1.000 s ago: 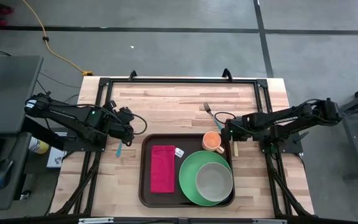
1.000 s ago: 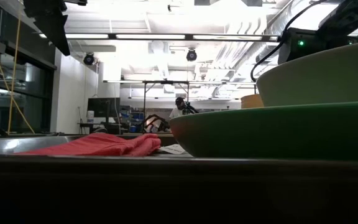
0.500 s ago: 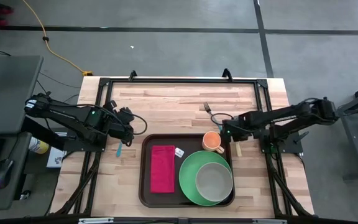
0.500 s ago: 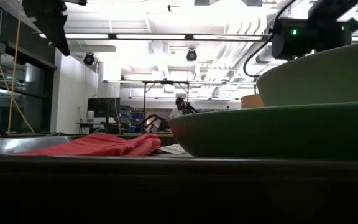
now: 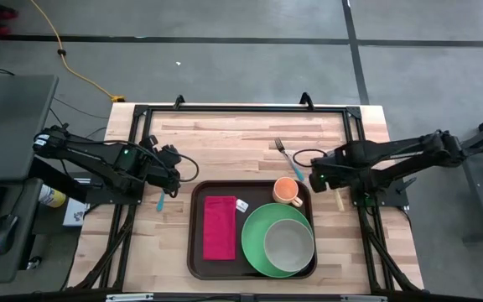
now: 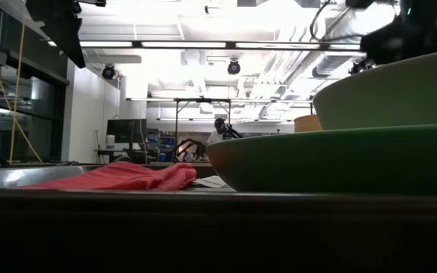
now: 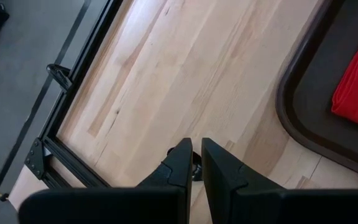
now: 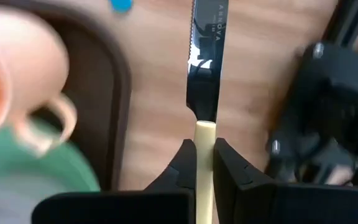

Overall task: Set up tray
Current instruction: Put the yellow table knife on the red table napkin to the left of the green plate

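The dark brown tray lies on the near half of the table. It holds a red napkin, a green plate with a pale bowl on it, and an orange cup. My right gripper hangs over the wood right of the tray, shut on a knife with a cream handle. A fork lies on the wood beyond the cup. My left gripper waits left of the tray, slightly open. My right gripper pinches the knife's cream handle between its two fingers, just behind the blade. The fingers come from above and lie across the knife. The blade points to the table's far edge and the handle's free end to the near edge. The knife is clear of the wood.
A small blue piece lies on the wood under my left arm, left of the tray. A black metal frame runs along the table's edges. Bare wood lies between the tray and the far edge.
My right gripper has carried the knife from right beside the tray's right rim toward the table's right edge. In the low view that arm has also gone up and off to the right. The things on the tray have stayed put.
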